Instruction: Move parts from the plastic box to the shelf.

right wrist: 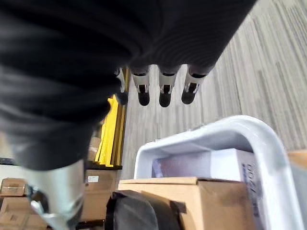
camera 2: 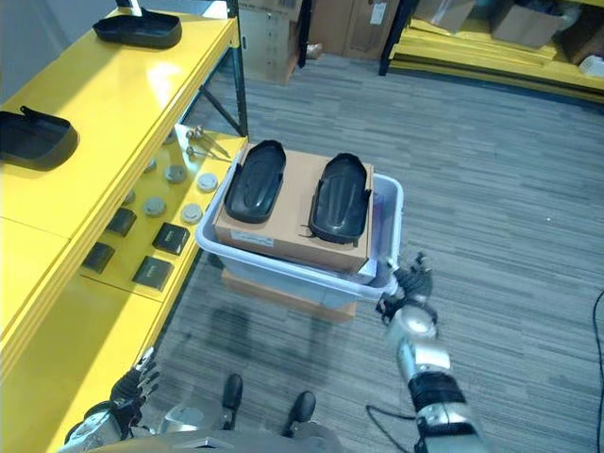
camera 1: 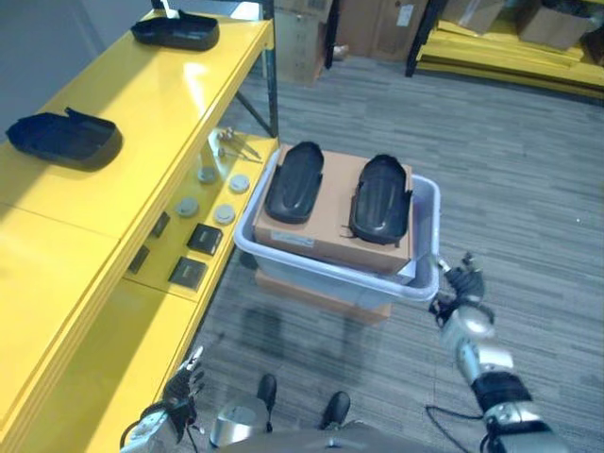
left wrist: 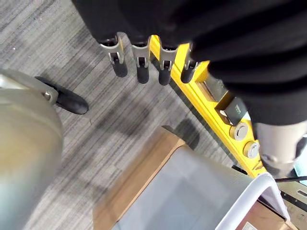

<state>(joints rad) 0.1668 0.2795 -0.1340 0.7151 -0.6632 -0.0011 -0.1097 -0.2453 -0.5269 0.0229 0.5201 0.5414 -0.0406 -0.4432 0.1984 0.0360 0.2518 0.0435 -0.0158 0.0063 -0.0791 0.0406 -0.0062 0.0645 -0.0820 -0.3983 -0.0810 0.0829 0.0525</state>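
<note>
A pale plastic box stands on the floor beside the yellow shelf. Inside it a cardboard carton carries two black moulded parts side by side, one to the left and one to the right. Two more black parts lie on the shelf's top level, a near one and a far one. My right hand hovers open just off the box's near right corner, and its fingers are just outside the rim. My left hand hangs open low by the shelf's front edge.
The lower shelf level holds grey discs, small black blocks and some screws. A flat cardboard box sits under the plastic box. Cartons and yellow racking stand at the back across the grey carpet.
</note>
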